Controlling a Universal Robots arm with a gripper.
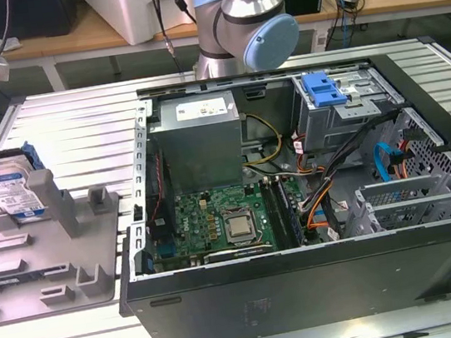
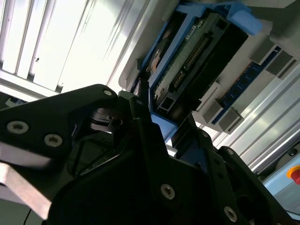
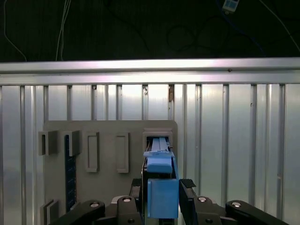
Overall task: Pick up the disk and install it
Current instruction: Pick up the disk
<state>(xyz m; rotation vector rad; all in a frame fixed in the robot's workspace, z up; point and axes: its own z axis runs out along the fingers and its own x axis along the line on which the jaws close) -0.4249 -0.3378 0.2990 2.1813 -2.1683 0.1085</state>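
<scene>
Silver disk (image 1: 10,192): stands on edge in a slot of the grey holder tray (image 1: 80,269), on the counter (image 1: 76,123) at the exterior view's left, well apart from the open computer case (image 1: 310,291)
Position: the gripper (image 3: 162,187) sits over the disk's upper edge
Hold: the fingers (image 3: 185,186) flank the blue carrier rail and look clenched on it, with no gap showing in the first wrist view
Done: the reach and the grasp, as I judge it
Left: the disk is not yet lifted out of its slot nor carried across; the drive cage (image 1: 340,115) under the blue latch bracket (image 1: 323,88) has not received it
</scene>
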